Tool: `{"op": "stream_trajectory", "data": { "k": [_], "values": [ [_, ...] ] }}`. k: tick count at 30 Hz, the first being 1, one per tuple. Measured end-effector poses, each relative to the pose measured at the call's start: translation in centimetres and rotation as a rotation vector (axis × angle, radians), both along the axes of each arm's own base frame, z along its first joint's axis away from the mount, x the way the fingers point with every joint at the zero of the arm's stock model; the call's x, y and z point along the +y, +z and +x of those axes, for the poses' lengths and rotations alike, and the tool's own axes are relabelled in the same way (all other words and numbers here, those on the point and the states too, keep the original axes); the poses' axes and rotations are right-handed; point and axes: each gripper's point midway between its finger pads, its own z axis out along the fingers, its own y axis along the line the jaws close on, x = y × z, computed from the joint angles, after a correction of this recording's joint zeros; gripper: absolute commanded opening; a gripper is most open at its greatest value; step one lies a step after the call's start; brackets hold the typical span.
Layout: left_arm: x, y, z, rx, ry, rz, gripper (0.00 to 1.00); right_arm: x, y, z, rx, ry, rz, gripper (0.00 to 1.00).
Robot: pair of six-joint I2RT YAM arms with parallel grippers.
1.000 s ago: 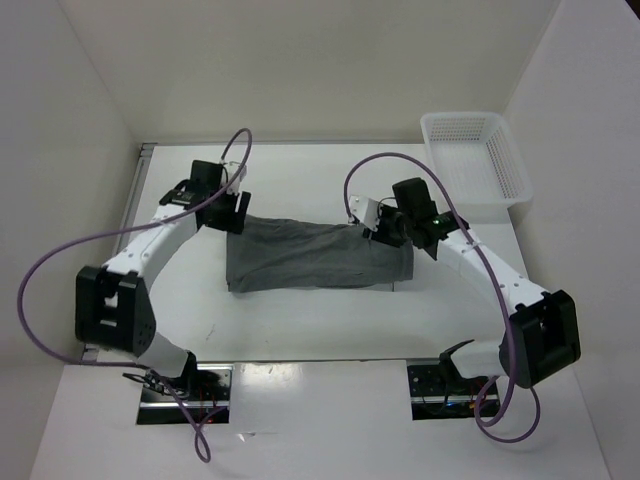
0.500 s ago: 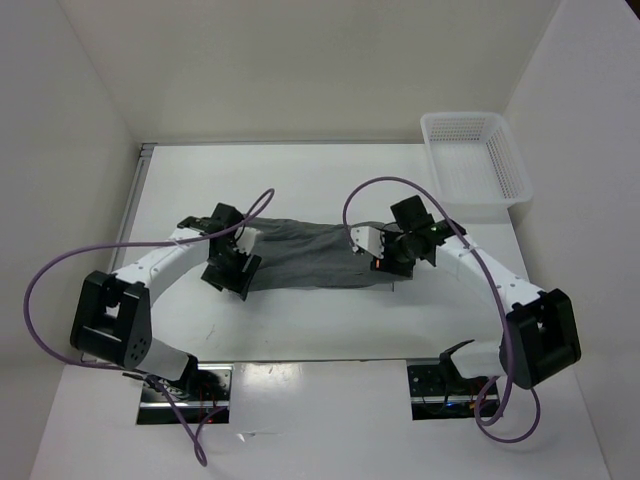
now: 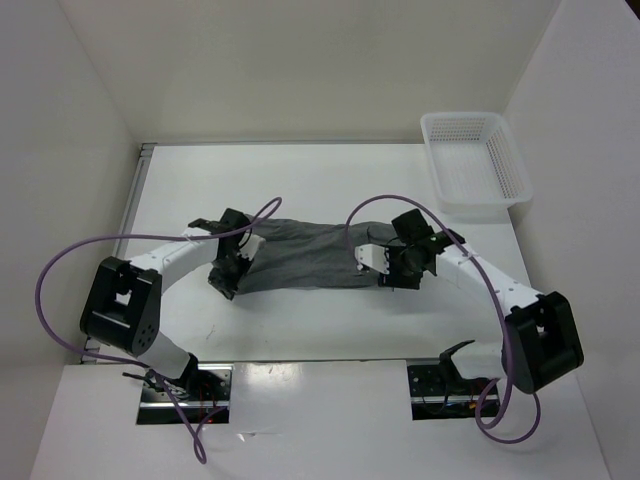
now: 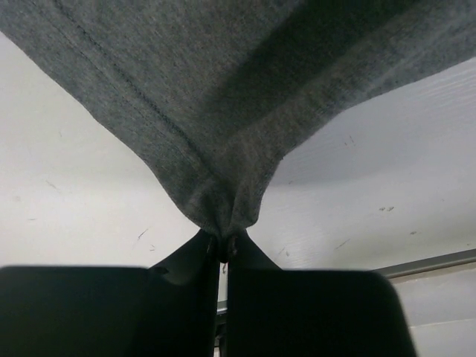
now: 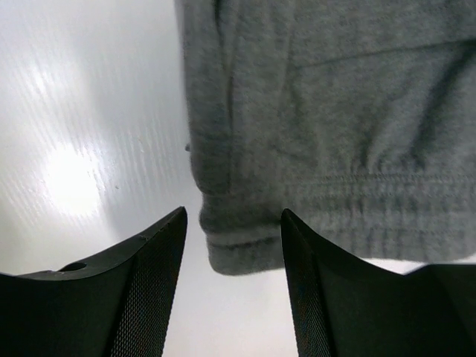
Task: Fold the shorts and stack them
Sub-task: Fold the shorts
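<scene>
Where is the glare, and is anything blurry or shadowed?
Right wrist view: a bright glare patch washes out the table left of the shorts. Left wrist view: a dark fold shadow crosses the cloth, and the left gripper pinching it is a black, soft-edged mass. Top view: evenly lit, no glare.

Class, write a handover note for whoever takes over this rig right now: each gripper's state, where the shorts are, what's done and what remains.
Left gripper: shut on a hem corner of the shorts.
Right gripper: open, fingers either side of the waistband corner, not gripping.
Position: shorts spread across the middle of the table.
Done: left corner pinched.
Left to do: grip the right corner, fold, stack.
</scene>
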Motion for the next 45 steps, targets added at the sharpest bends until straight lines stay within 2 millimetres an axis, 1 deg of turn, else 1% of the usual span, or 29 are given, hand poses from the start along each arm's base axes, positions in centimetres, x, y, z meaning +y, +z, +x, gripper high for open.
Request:
{"op": "stream_trajectory", "data": {
  "k": [3, 4, 6, 7, 9, 11, 13, 16, 18, 20, 23, 24, 26, 28, 30, 33, 34, 35, 37, 39, 41, 42, 43, 45],
  "values": [
    [0.0, 0.0, 0.2, -0.010, 0.002, 0.003, 0.00, -0.4, -0.1, 0.8, -0.053, -0.015, -0.016, 0.54],
    [0.1, 0.0, 0.4, -0.016, 0.002, 0.007, 0.00, -0.7, -0.4, 1.0, -0.066, -0.017, -0.029, 0.46],
    [0.2, 0.2, 0.8, -0.029, 0.004, 0.014, 0.00, -1.4, -1.4, 1.0, -0.081, -0.014, -0.067, 0.32],
    [0.1, 0.4, 1.0, -0.038, 0.004, 0.015, 0.00, -1.7, -1.7, 0.9, -0.085, -0.011, -0.082, 0.16],
    [0.0, 0.7, 1.7, -0.060, 0.005, 0.014, 0.00, -2.1, -1.9, 1.0, -0.093, -0.012, -0.101, 0.06],
    [-0.1, 1.0, 2.3, -0.081, 0.006, 0.013, 0.00, -2.1, -1.7, 1.4, -0.107, -0.024, -0.100, 0.00],
    [-0.1, 1.3, 2.8, -0.096, 0.007, 0.014, 0.00, -1.9, -1.3, 1.7, -0.116, -0.030, -0.093, 0.00],
    [-0.4, 2.2, 3.8, -0.127, 0.008, 0.005, 0.00, -1.4, 0.0, 2.5, -0.137, -0.038, -0.073, 0.00],
    [-0.8, 3.2, 4.9, -0.162, 0.009, -0.007, 0.00, -0.8, 1.5, 3.3, -0.158, -0.045, -0.046, 0.00],
    [-1.0, 4.4, 6.4, -0.209, 0.016, -0.016, 0.00, 0.2, 3.7, 4.6, -0.195, -0.046, -0.008, 0.00],
    [-1.0, 7.2, 9.8, -0.330, 0.044, -0.023, 0.00, 1.7, 7.5, 7.2, -0.272, -0.043, 0.053, 0.00],
    [-0.8, 8.4, 11.3, -0.381, 0.062, -0.023, 0.00, 2.2, 8.8, 8.2, -0.301, -0.046, 0.070, 0.00],
    [-0.3, 11.3, 15.0, -0.511, 0.104, -0.025, 0.00, 3.1, 10.8, 10.2, -0.356, -0.054, 0.103, 0.00],
    [0.5, 14.4, 19.1, -0.644, 0.155, -0.012, 0.00, 3.9, 11.6, 12.1, -0.392, -0.077, 0.126, 0.00],
    [1.7, 17.7, 23.8, -0.796, 0.218, 0.004, 0.00, 4.6, 11.8, 14.7, -0.440, -0.126, 0.151, 0.00],
    [3.5, 21.1, 28.3, -0.938, 0.294, 0.024, 0.00, 4.8, 11.4, 18.5, -0.494, -0.228, 0.176, 0.00],
    [3.9, 21.8, 29.1, -0.970, 0.310, 0.026, 0.00, 4.7, 11.4, 19.8, -0.512, -0.274, 0.188, 0.00],
    [4.4, 22.3, 29.6, -0.996, 0.326, 0.030, 0.00, 4.4, 11.5, 20.8, -0.527, -0.311, 0.197, 0.00],
    [4.9, 22.6, 29.7, -1.016, 0.343, 0.043, 0.00, 3.6, 12.2, 22.7, -0.568, -0.388, 0.220, 0.00],
    [4.5, 22.1, 29.2, -1.016, 0.337, 0.045, 0.00, 3.0, 13.1, 23.5, -0.602, -0.436, 0.241, 0.00],
    [3.7, 20.4, 27.6, -0.983, 0.313, 0.048, 0.00, 2.5, 13.7, 23.9, -0.627, -0.463, 0.247, 0.00],
    [3.4, 19.1, 26.5, -0.950, 0.297, 0.054, 0.00, 2.3, 13.8, 23.9, -0.630, -0.467, 0.244, 0.00],
    [3.0, 17.7, 25.3, -0.917, 0.280, 0.060, 0.00, 2.2, 13.7, 23.8, -0.632, -0.464, 0.240, 0.00],
    [2.8, 15.4, 23.0, -0.851, 0.255, 0.073, 0.00, 2.0, 13.0, 22.8, -0.622, -0.439, 0.214, 0.00]
  ]
}}
